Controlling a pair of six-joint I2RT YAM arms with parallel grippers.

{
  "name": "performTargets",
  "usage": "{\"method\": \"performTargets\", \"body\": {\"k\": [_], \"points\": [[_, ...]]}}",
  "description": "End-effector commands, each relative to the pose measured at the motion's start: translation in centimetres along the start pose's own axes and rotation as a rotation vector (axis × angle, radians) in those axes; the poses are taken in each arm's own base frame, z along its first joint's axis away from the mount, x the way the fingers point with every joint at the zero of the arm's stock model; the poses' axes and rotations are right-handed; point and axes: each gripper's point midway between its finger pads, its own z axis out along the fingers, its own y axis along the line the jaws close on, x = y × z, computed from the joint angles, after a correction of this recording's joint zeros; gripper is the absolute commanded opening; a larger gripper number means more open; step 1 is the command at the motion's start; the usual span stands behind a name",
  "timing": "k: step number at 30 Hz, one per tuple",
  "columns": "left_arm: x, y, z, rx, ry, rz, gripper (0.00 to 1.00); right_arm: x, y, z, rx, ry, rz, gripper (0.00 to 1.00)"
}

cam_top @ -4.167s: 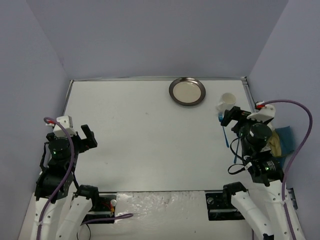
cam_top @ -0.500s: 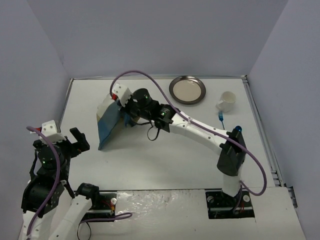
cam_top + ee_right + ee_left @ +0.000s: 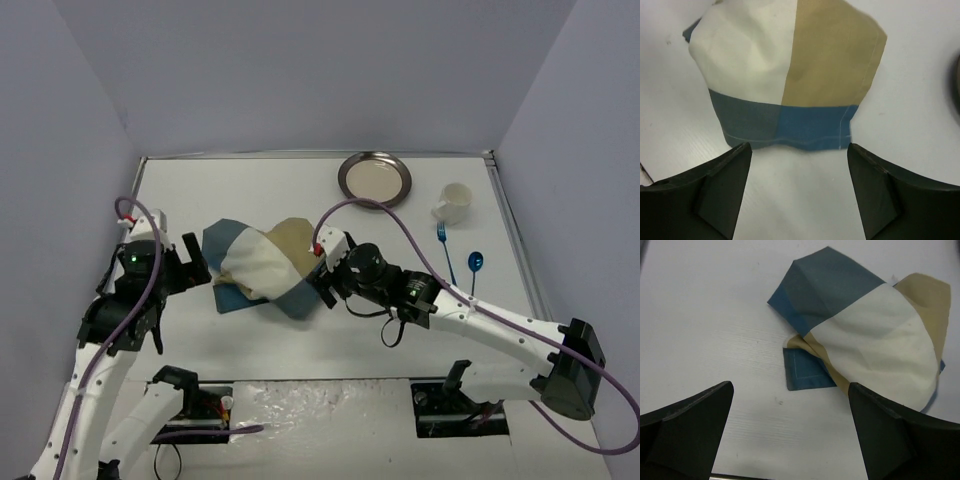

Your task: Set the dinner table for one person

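Placemat [image 3: 262, 268], crumpled and folded over itself, lies left of centre on the table [image 3: 300, 340], which spreads beneath both arms and everything else. Right gripper [image 3: 799, 147] sits at the cloth's blue hem, jaws well apart and clamped on nothing. Left gripper [image 3: 790, 387] faces the cloth from the left, jaws wide and empty. Plate [image 3: 374, 181], cup [image 3: 453, 203], fork [image 3: 445, 250] and spoon [image 3: 475, 268] sit toward the far right.

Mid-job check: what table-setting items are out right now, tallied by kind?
Placemat: 1
Plate: 1
Cup: 1
Fork: 1
Spoon: 1
Total on the dinner table: 5
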Motion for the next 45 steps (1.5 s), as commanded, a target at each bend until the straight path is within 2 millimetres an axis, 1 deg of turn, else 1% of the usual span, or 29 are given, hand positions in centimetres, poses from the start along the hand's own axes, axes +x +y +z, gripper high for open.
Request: {"method": "performTargets", "body": {"k": [1, 3, 5, 6, 7, 9, 11, 13, 15, 17, 19, 23, 24, 26, 31, 33, 35, 37, 40, 43, 45], "points": [[0.6, -2.3, 4.1, 0.017, 0.106, -0.073, 0.97, -0.7, -0.9, -1.0, -0.016, -0.055, 0.174, 0.77], [0.9, -2.5, 5.7, -0.005, 0.13, -0.102, 0.97, -0.6, -2.0, -0.6, -0.019, -0.057, 0.239, 0.8], [1.3, -2.5, 7.0, -0.031, 0.141, -0.127, 0.97, -0.5, -3.6, 0.2, 0.015, -0.055, 0.285, 0.81], [1.4, -2.5, 7.7, -0.04, 0.14, -0.144, 0.97, -0.5, -4.5, 1.0, 0.034, -0.053, 0.307, 0.81], [1.7, -2.6, 8.2, -0.048, 0.147, -0.161, 0.97, -0.4, -4.8, 1.8, 0.028, -0.042, 0.317, 0.82], [1.4, -2.8, 9.0, -0.045, 0.125, -0.192, 0.97, -1.1, -5.7, 3.5, 0.018, -0.06, 0.333, 0.83], [1.3, -2.7, 9.3, -0.046, 0.11, -0.212, 0.97, -1.6, -6.8, 5.7, 0.003, -0.05, 0.345, 0.83], [1.3, -2.4, 9.5, -0.051, 0.097, -0.226, 0.97, -1.0, -6.9, 8.6, -0.036, -0.011, 0.339, 0.84], [1.7, -2.1, 9.5, -0.056, 0.106, -0.227, 0.97, -2.8, -6.9, 10.6, -0.083, -0.03, 0.322, 0.85], [1.9, -1.7, 9.2, -0.061, 0.113, -0.226, 0.97, -1.6, -7.1, 13.4, -0.088, 0.01, 0.306, 0.85], [1.9, -1.3, 8.6, -0.065, 0.112, -0.213, 0.97, -1.2, -7.5, 15.3, -0.08, 0.029, 0.292, 0.85], [2.3, -0.2, 7.6, -0.091, 0.107, -0.197, 0.97, 0.2, -8.0, 18.7, -0.067, 0.065, 0.249, 0.84], [2.3, -0.1, 7.6, -0.096, 0.109, -0.195, 0.97, -0.3, -8.2, 18.8, -0.059, 0.054, 0.233, 0.84], [2.8, 0.3, 7.2, -0.104, 0.108, -0.195, 0.97, 0.9, -8.1, 20.5, -0.027, 0.085, 0.2, 0.82], [3.2, 0.7, 6.7, -0.11, 0.098, -0.207, 0.97, 1.6, -7.8, 23.0, 0.012, 0.104, 0.151, 0.81], [3.2, 0.7, 6.7, -0.106, 0.096, -0.211, 0.97, 2.2, -8.0, 23.8, 0.022, 0.114, 0.152, 0.81], [3.3, 0.6, 6.8, -0.103, 0.101, -0.213, 0.97, 3.1, -7.8, 24.7, 0.03, 0.134, 0.149, 0.81], [3.5, 0.6, 6.9, -0.101, 0.11, -0.217, 0.97, 3.5, -7.7, 25.1, 0.058, 0.144, 0.137, 0.8], [3.7, 0.5, 7.1, -0.102, 0.119, -0.218, 0.97, 4.8, -7.7, 25.5, 0.071, 0.17, 0.151, 0.78], [3.6, 0.5, 7.2, -0.103, 0.121, -0.221, 0.97, 6.4, -8.1, 25.4, 0.087, 0.202, 0.168, 0.68], [3.5, 0.5, 7.3, -0.104, 0.12, -0.224, 0.97, 7.4, -8.6, 25.0, 0.104, 0.223, 0.188, 0.53]]}}
